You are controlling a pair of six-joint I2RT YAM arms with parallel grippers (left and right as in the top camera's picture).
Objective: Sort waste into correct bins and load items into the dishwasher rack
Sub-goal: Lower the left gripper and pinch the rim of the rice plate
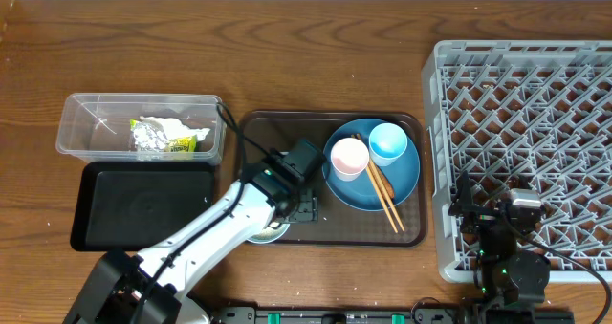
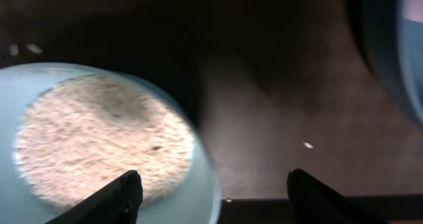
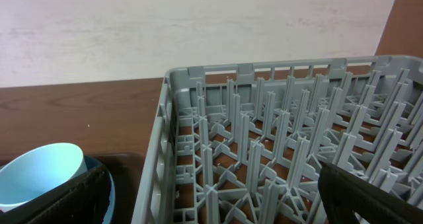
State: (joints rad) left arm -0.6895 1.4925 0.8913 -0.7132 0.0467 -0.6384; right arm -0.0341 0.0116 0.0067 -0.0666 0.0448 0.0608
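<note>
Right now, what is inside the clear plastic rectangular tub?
A crumpled yellow-green and silver foil wrapper lies in the tub. Anything beneath it is covered.

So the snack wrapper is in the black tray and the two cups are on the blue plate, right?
No. The snack wrapper lies in the clear tub, not the black tray, per the overhead view. The white cup and pale blue cup are on the blue plate.
</note>
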